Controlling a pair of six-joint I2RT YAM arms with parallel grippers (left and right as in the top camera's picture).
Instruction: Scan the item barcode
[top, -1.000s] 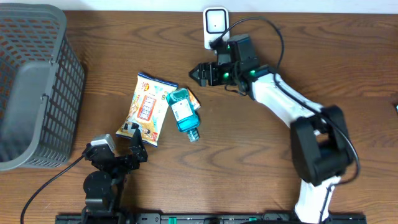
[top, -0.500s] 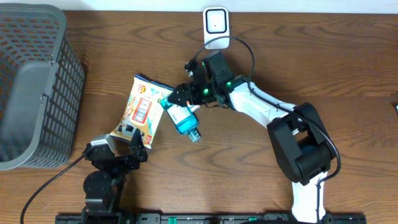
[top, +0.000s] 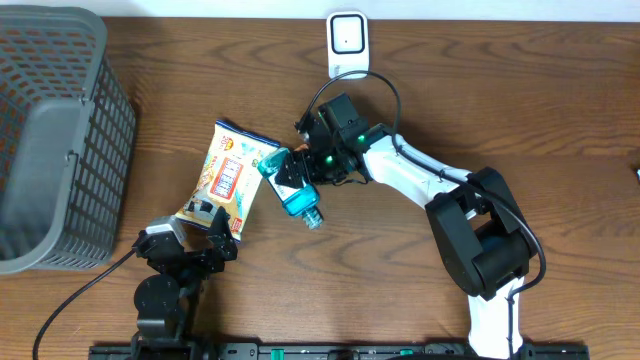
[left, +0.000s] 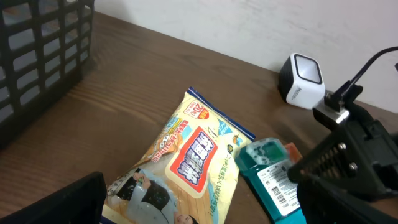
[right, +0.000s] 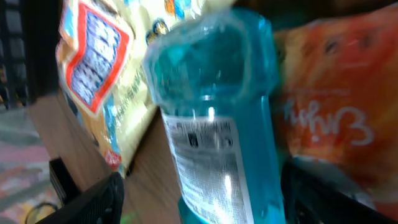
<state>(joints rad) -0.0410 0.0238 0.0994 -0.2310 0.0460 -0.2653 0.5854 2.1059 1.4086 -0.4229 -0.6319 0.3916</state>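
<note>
– Over mid-table, the right fingers (right: 93, 199) straddle the bottle (right: 217, 106), one on each side, apart and not clamped on it.

– So this is the pick-up step?

– I'd call it that: the reach is made, the grasp is not yet closed. The bottle lies flat, its base resting on the bag (top: 226, 178) and an orange packet (right: 329, 99), cap end pointing toward the robot.

– And the scanner (top: 347, 38)?

– It stands at the far edge of the table (top: 520, 90), well apart from the bottle. Nothing is in front of its window.

– What does the next move call for?

– Closing squarely on the bottle's body, I'd say, without pinching the bag or packet beside it. Then a lift, and a turn so the white label (right: 211, 162) faces the scanner. That label faces up now, so the wrist will have to roll.

– Left side?

– The left fingers (left: 62, 202) are spread wide and holding nothing, near the bag's lower corner.
</note>
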